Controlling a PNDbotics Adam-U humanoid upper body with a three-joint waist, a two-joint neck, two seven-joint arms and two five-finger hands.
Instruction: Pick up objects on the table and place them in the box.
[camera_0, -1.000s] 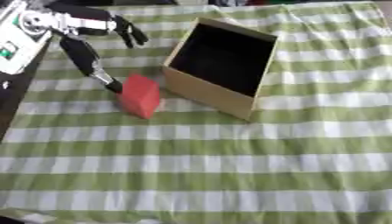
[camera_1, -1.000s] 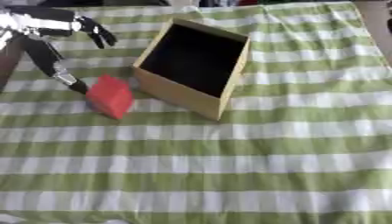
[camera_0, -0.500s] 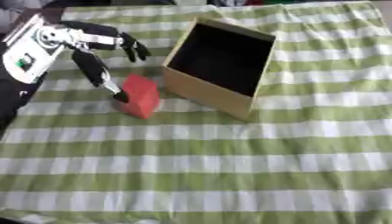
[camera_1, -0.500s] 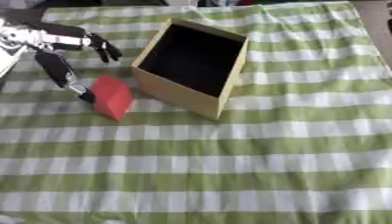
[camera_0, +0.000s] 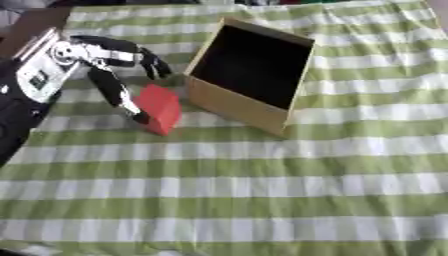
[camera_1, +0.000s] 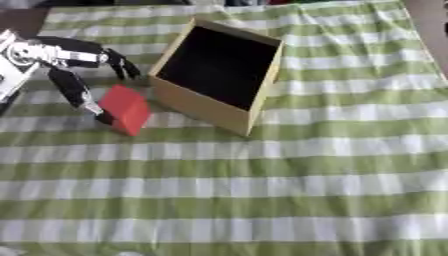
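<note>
A green-and-white checked cloth (camera_0: 262, 185) covers most of the table, its stripes running slightly askew across the view; a strip of dark brown tabletop (camera_0: 35, 22) shows at the upper left corner beyond the cloth's edge; on the cloth, above the middle, sits an open cardboard box (camera_0: 236, 107), turned at an angle so one corner points toward the near side, its inside dark and its tan outer wall facing the camera; the robot's left arm comes in from the left edge, black with a white and silver forearm, and its left hand (camera_0: 109, 52) hangs over the cloth just left of the box; its fingers (camera_0: 157, 67) are spread apart, some reaching toward the box wall, and the thumb (camera_0: 118, 95) points down, its tip at the left side of a red block (camera_0: 160, 108); the hand is not closed round the block; the block lies on the cloth just beside the box's left wall, outside it; whether block and box touch cannot be told; the right hand does not show in either view
</note>
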